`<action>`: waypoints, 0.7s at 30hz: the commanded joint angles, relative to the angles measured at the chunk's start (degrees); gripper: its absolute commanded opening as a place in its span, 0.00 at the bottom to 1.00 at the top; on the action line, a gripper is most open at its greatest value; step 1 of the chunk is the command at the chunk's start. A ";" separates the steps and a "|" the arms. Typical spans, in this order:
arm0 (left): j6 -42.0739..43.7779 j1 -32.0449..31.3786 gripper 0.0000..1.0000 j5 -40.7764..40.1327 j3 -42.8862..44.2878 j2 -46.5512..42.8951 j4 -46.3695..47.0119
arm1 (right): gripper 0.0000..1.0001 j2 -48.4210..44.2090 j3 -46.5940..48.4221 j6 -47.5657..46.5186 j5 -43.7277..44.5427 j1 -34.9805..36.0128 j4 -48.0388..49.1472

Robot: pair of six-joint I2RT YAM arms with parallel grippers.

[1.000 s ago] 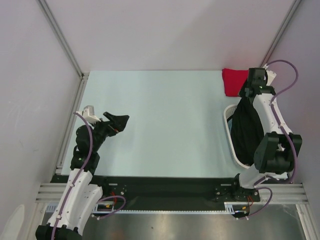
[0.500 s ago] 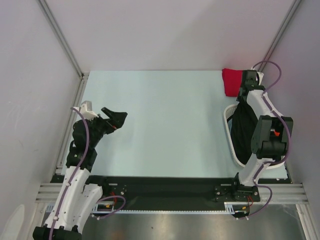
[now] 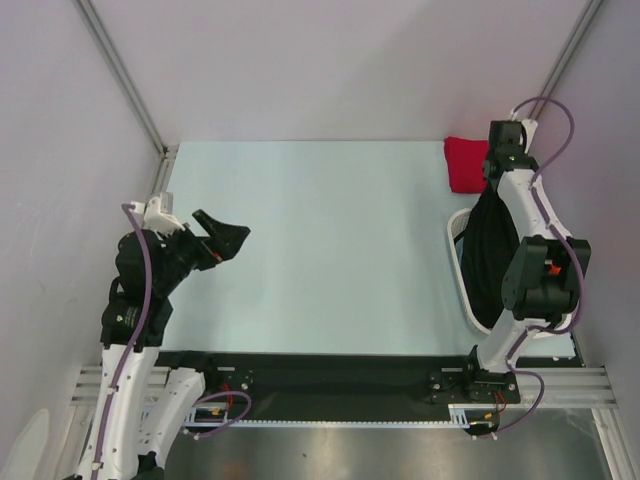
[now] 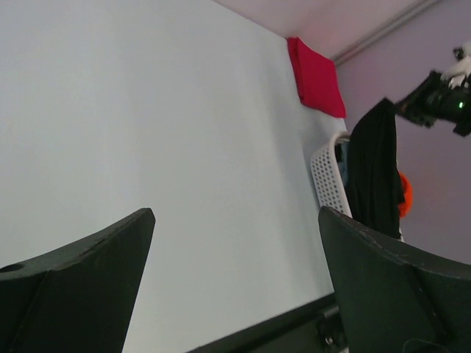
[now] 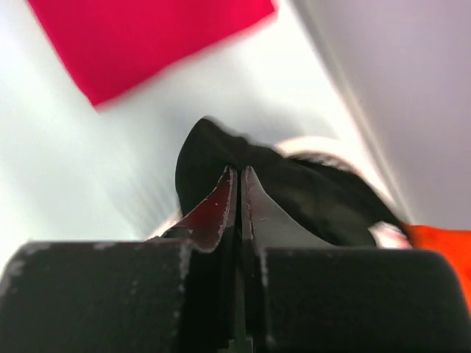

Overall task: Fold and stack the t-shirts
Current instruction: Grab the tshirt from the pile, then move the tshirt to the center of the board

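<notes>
A black t-shirt hangs in a long drape out of the white basket, its top pinched in my right gripper, which is shut on it high above the basket's far end. In the right wrist view the fingertips meet on the dark cloth. A folded red t-shirt lies flat at the table's back right corner, also seen as red cloth. An orange t-shirt shows behind the black one. My left gripper hovers open over the table's left side, holding nothing.
The basket stands along the right edge of the pale table, next to my right arm's base. Grey walls and metal frame posts close in the left, back and right sides. A black strip runs along the near edge.
My right gripper has shut on the black t-shirt and moved toward the back, stretching it out of the basket. My left arm has drifted left, its gripper still open.
</notes>
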 commanded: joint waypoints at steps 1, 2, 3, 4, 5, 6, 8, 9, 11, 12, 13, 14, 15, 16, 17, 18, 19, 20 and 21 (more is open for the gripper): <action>0.69 0.53 1.00 10.83 2.57 0.68 -5.97 | 0.00 -9.55 10.42 -2.86 5.05 3.86 7.24; -1.32 0.53 1.00 12.67 2.05 1.03 -6.50 | 0.00 -10.95 12.11 -3.22 5.49 6.14 8.74; -2.30 0.53 1.00 15.30 1.61 1.30 -6.94 | 0.00 -13.31 13.43 -4.09 5.84 7.64 10.50; -3.26 0.45 1.00 16.71 1.17 1.39 -7.90 | 0.00 -14.47 16.23 -5.06 6.28 11.66 13.73; -4.67 0.44 1.00 17.34 0.47 1.47 -8.44 | 0.00 -15.35 17.56 -7.16 6.98 13.96 15.51; -5.20 0.44 1.00 17.95 0.29 0.95 -9.05 | 0.00 -16.14 18.53 -9.88 8.56 16.25 17.35; -6.34 0.45 0.99 17.26 0.11 -0.45 -9.14 | 0.00 -18.52 20.99 -14.18 10.06 24.51 22.81; -6.70 0.44 0.99 15.86 0.46 -2.29 -8.97 | 0.00 -19.05 22.22 -14.82 10.59 27.58 24.30; -7.31 0.53 0.99 14.63 1.86 -3.36 -9.32 | 0.00 -19.93 25.03 -15.79 12.34 36.37 24.84; -7.40 0.53 0.99 14.10 2.48 -3.88 -10.02 | 0.00 -20.10 25.57 -16.05 12.96 39.18 25.10; -7.41 0.53 0.99 13.66 3.09 -3.89 -10.55 | 0.00 -20.37 25.74 -16.58 13.75 42.17 25.54; -7.32 0.53 0.99 13.30 4.23 -3.71 -11.33 | 0.00 -20.54 25.40 -17.28 16.54 48.29 25.81; -7.14 0.62 0.98 12.95 4.76 -3.62 -12.82 | 0.00 -20.63 25.05 -17.29 17.00 50.79 24.94; -6.27 0.62 0.98 12.08 5.81 -3.54 -13.53 | 0.00 -20.89 23.91 -17.29 17.53 53.60 24.32; -5.83 0.53 0.98 11.55 6.52 -3.54 -14.41 | 0.00 -21.94 22.33 -16.85 19.19 57.89 23.88; -5.21 0.62 0.99 10.50 7.22 -3.45 -16.33 | 0.00 -22.82 18.06 -14.76 19.73 60.28 22.31; -4.25 0.62 0.98 9.27 8.71 -3.36 -17.40 | 0.02 -23.61 15.92 -12.74 20.08 61.96 20.90; -3.89 0.62 0.99 6.73 9.50 -3.45 -18.45 | 0.13 -25.71 13.55 -10.72 20.43 63.54 19.32; -3.54 0.62 1.00 5.58 10.38 -3.19 -20.55 | 0.17 -26.77 8.22 -6.52 20.44 66.51 15.65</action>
